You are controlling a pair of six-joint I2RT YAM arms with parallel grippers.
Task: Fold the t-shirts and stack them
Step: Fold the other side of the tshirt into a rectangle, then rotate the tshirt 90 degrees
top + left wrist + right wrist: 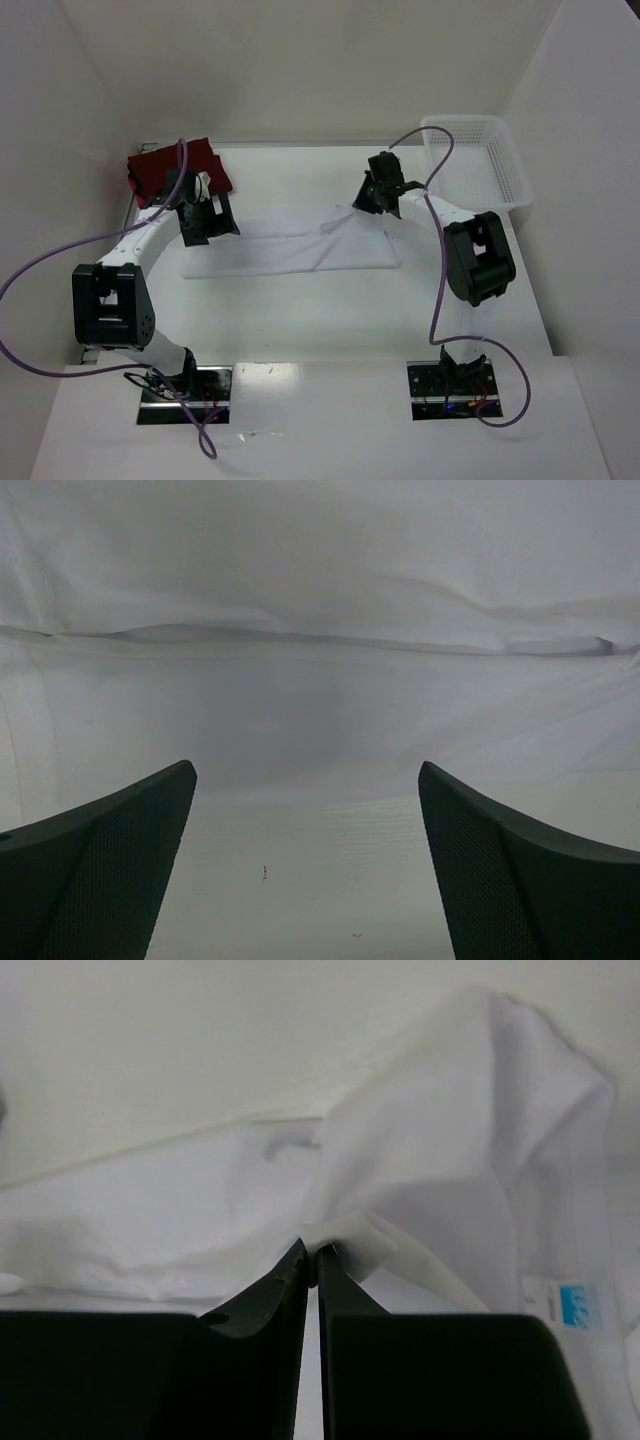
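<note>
Top external view is showing the white table (pixel 330 310) carrying every item. The white t-shirt (pixel 290 250) is lying across the table's middle as a long flat strip between the two arms, partly folded. The white plastic mesh basket (pixel 512 170) is standing at the far right corner, well apart from the shirt, with only its own mesh floor showing inside. The dark red t-shirts (pixel 160 170) are lying in a folded pile at the far left corner, just behind the left arm.

The left gripper (pixel 208 228) is hovering over the strip's left end. In the left wrist view its fingers (pixel 110 860) are standing spread wide, with white cloth beyond them and nothing between them.

The right gripper (pixel 362 205) is sitting at the strip's far right edge. In the right wrist view its jaws are pressing together on a raised fold of the white t-shirt. A small neck label (pixel 575 1305) with a blue mark is lying to the right of the jaws.
</note>
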